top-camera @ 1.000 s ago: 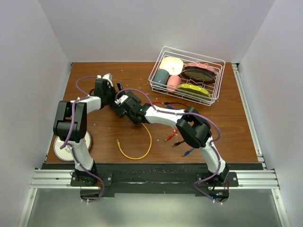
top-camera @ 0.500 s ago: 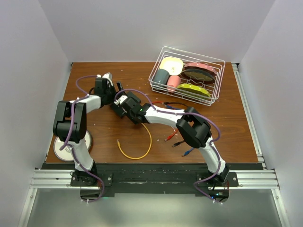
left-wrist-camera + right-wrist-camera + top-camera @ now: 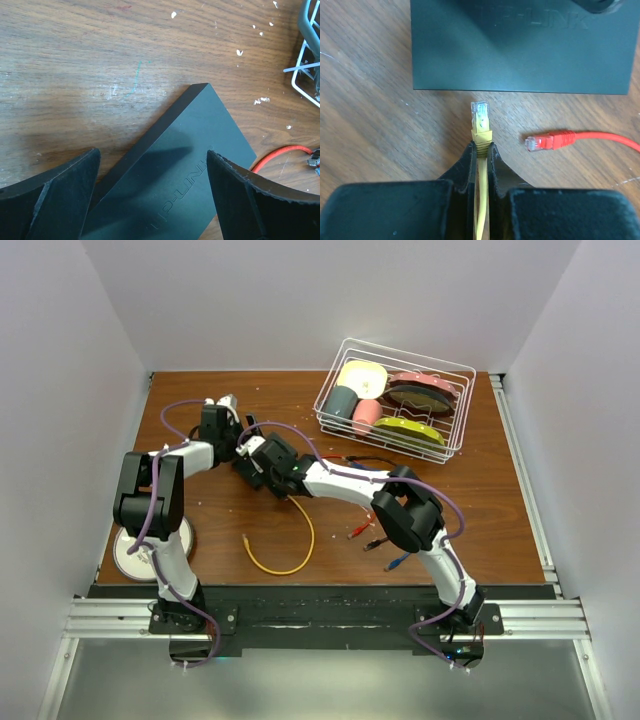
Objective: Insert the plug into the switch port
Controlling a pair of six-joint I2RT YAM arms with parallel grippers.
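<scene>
From overhead the switch hardly shows, because both wrists crowd over it left of the middle of the counter (image 3: 480, 490). The wrist cameras show it better. The switch (image 3: 520, 50) lies flat, and its top and right side run out of the right wrist view. Its sockets cannot be seen, since only the lid and the top line of its near edge show. Part of the raised lettering on the lid is cut off, and a dark rounded tip covers its top right corner.

The left arm has its elbow up near the left wall and its forearm reaching away from the base. The left hand (image 3: 152, 151) has its fingers (image 3: 55, 195) spread wide, straddling the box. I cannot tell whether they touch it.

The right arm stretches left across the counter from its base. The right hand (image 3: 480, 150) is pinched on the yellow cable (image 3: 290, 555) just behind the plug (image 3: 480, 114). The clear tip points at the switch's near edge and stops just short of it.

A red plug (image 3: 540, 142) lies just beside it on the right. The wire basket (image 3: 410, 345) sits well apart at the far right.
</scene>
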